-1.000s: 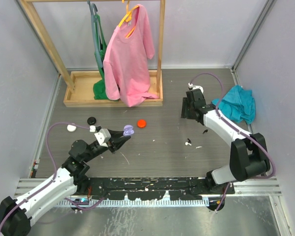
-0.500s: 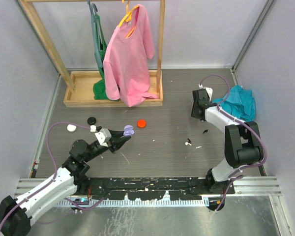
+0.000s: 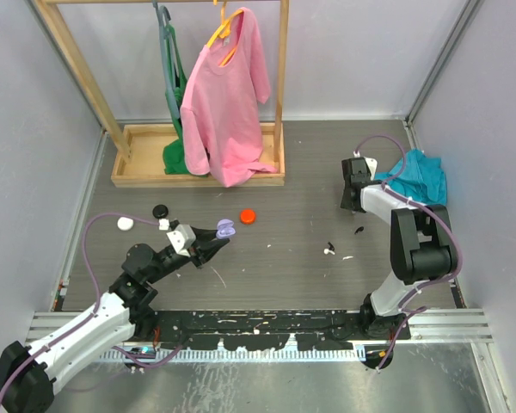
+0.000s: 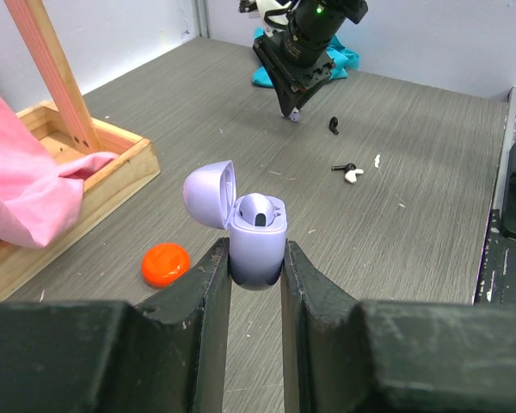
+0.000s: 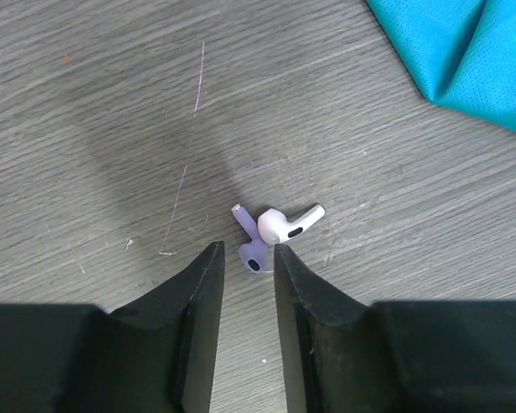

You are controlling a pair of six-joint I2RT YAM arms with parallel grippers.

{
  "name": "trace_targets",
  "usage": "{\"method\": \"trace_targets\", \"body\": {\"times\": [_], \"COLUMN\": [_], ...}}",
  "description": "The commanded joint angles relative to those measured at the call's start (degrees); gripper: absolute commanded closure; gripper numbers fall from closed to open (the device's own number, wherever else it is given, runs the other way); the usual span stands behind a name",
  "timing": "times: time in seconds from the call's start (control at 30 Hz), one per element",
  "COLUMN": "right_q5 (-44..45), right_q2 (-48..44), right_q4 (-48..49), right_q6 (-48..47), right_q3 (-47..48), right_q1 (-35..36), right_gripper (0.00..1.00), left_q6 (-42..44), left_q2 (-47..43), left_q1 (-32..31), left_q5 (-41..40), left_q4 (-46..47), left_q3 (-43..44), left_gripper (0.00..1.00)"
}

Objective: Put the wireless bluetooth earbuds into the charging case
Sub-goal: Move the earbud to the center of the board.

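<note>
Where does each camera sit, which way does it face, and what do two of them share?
Top external: above and behind, looking down on the table; left arm and right arm both show.
Left wrist: on the left arm, looking low across the table toward the right arm; left hand clamps the open lilac case.
Right wrist: looking straight down at the table; right hand straddles a lilac earbud beside a white earbud.
Shared: top and left wrist both show the lilac case and orange round case.

Lilac charging case, upright, lid open, one lilac bud seated inside. A loose lilac earbud and a white earbud lie touching on the grey floor.
</note>
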Motion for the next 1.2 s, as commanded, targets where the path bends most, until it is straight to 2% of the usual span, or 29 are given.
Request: {"method": "trace_targets", "body": {"times": [0.0, 0.6, 0.93, 1.17], "right_q5": [-0.7, -3.7, -2.9, -4.1], "right_q2": [0.3, 2.6, 3.0, 2.9], "right_q4": [1.5, 0.8, 1.8, 1.9], "right_q6": [0.8, 1.6, 1.7, 1.1], "right_q3": [0.6, 0.4, 0.5, 0.7], "right_q1": [-0.6, -0.7, -1.5, -1.9], "right_gripper": [0.66, 0.70, 0.65, 0.71], "left_q6": [-0.2, -0.1, -0.1, 0.0], "left_q2": [-1.1, -0.9, -2.6, -2.6], "left_q1": [-0.1, -0.2, -0.2, -0.2], "left_q5": [0.5, 0.3, 0.0, -0.1], "left_q4": [2.5, 2.5, 1.7, 1.7], "left_q3": [2.6, 2.7, 2.5, 2.5], "left_gripper": [1.00, 1.00, 1.00, 1.00]}}
